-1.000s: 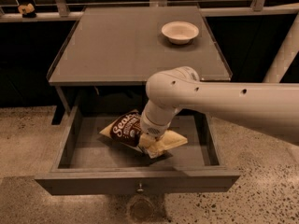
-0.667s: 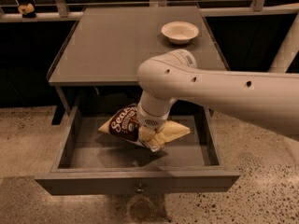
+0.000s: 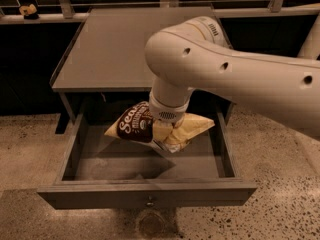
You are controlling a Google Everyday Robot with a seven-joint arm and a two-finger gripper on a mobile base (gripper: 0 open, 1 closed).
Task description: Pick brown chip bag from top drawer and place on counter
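Since earlier frame: brown chip bag [image 3: 133,125] higher above top drawer [image 3: 100,197] floor, clamped in gripper [image 3: 168,136]; fingers mostly hidden under wrist; arm covers counter [image 3: 105,49] right side.

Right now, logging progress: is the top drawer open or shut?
Open: the top drawer stands pulled out, its floor visible, with the brown chip bag over it at the gripper.

I saw the gripper [image 3: 167,135] over the middle of the top drawer [image 3: 145,196], gripping the brown chip bag [image 3: 136,125] above its floor; the counter [image 3: 110,49] sat behind, higher.
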